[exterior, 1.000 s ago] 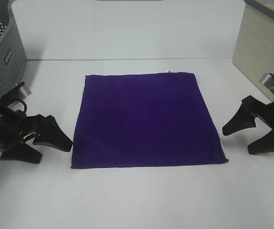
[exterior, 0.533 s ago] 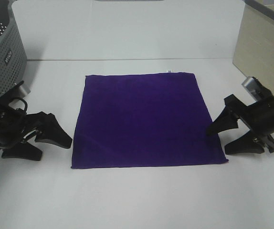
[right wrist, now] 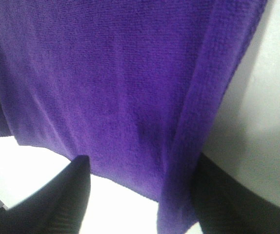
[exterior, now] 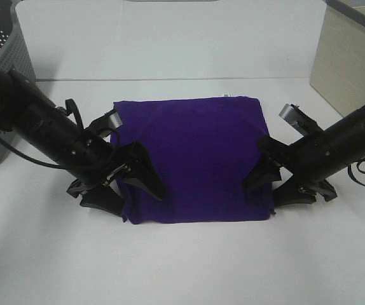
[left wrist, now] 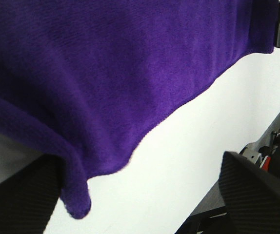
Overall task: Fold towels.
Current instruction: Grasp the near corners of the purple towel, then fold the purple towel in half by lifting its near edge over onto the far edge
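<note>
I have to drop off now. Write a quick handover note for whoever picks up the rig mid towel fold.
Left gripper: open, jaws astride the near left corner of the deep purple square cloth towel, not clamped.
Right gripper: open, astride the near right corner, not clamped either.
Towel: spread unfolded on the white table, side edges slightly rumpled by the jaws.
Done: both arms placed at the near corners.
Left: close both, lift, make the fold.

Bright even light, soft shadows, blurred close-ups
</note>
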Available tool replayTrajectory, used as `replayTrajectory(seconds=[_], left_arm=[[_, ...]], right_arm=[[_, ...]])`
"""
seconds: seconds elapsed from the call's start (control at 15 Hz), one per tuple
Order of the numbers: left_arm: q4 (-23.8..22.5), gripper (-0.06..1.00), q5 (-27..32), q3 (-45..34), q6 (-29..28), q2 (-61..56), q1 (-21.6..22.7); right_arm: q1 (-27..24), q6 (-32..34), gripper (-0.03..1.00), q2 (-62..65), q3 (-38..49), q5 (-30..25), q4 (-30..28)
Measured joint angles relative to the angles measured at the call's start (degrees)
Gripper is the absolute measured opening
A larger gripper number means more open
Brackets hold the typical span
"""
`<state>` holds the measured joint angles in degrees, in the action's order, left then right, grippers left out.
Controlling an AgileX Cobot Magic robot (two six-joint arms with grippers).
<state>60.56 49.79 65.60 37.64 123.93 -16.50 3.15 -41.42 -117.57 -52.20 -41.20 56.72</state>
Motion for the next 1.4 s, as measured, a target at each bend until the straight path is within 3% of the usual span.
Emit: replayTrajectory(seconds=[0.07,0.33,0.53,0.67,0.73,0.93,1.13,1.4], left_arm=[[-4.4,0.77,1.8,3.5,-5.0,1.3,-0.5],[-9.3,0.52,3.4,7.0,-11.3,2.9,-0.5],[-10.9,0.33,3.1,7.2,-12.0,3.3,-0.5],[-11.6,0.07,2.3,7.2,-11.7,3.7,-0.5],[-11.1,0.01,2.2,7.2,-10.9,3.8,-0.5],[-7.8,0.00,2.2,7.1,-7.6,4.4,-0.5],[-7.7,0.00,5.6,7.0,-4.5,4.2,-0.5],[-15.1,0.00,7.8,7.0,-7.4,-1.1,-0.5]], right_arm=[[0.1,0.6,0.58,0.0,0.0,0.4,-0.6],[0.1,1.4,0.33,-0.4,0.0,1.5,-1.4],[0.1,1.5,0.18,-0.5,0.1,2.8,-1.4],[0.1,1.5,0.04,-0.6,0.2,3.1,-1.4],[0.1,1.5,0.02,-0.6,0.2,3.0,-1.4],[0.1,1.5,0.02,-0.6,0.2,2.8,-1.4],[0.1,2.2,0.02,-0.6,0.2,1.5,-1.3],[0.1,3.8,0.02,2.9,0.9,-1.5,-4.6]])
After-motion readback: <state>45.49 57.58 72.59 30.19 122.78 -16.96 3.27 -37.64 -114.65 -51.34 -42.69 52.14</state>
